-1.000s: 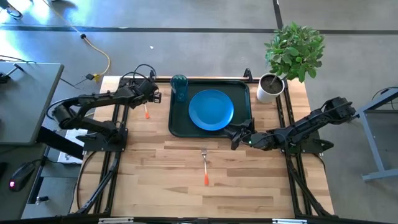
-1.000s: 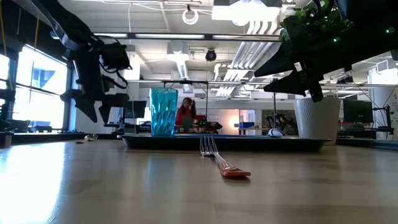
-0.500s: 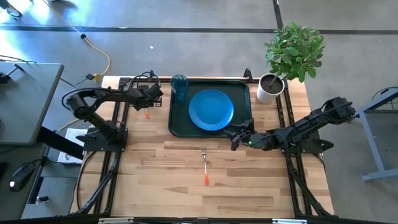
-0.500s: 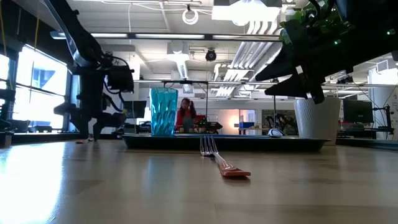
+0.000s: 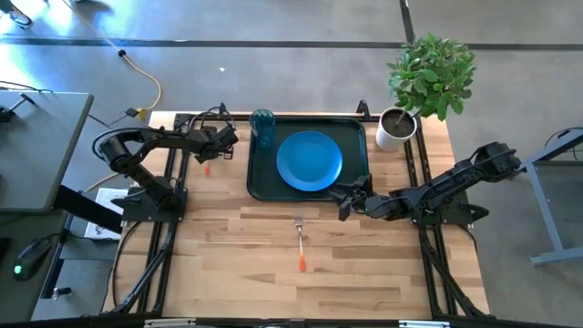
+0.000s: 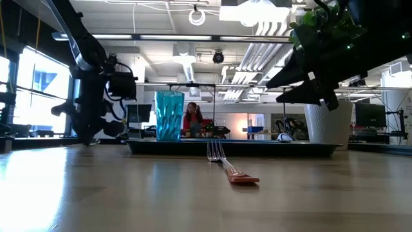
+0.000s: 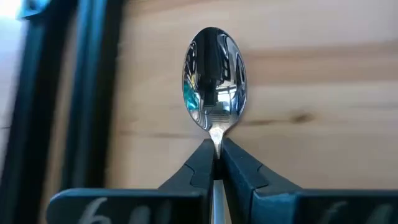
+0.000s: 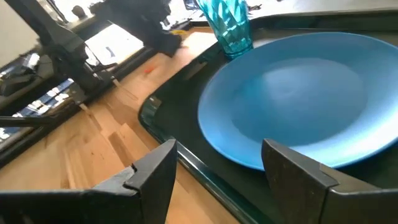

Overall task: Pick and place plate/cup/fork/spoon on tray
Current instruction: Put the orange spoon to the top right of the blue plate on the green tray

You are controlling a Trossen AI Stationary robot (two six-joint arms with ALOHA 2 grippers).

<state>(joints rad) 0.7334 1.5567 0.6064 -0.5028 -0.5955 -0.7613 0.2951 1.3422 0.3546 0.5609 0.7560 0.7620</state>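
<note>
A: What lies nearest on the pale wooden table (image 5: 228, 264)?

B: The slim orange-handled fork with silver tines (image 5: 300, 244), untouched, apart from the large dark-green rimmed tray (image 5: 258, 173). The right gripper (image 5: 343, 202) is held spread and empty at the tray's near edge.

A: And farther off?

B: The round bright-blue plate (image 5: 310, 160) and translucent teal tumbler (image 5: 262, 128) are already seated on the tray. Left of it, the left gripper (image 7: 216, 163) is clenched on the neck of the silver-bowled spoon (image 7: 213, 87)

A: What might fail?

B: So thin a pinch could let the spoon swivel or slip, and the tumbler might be knocked
</note>
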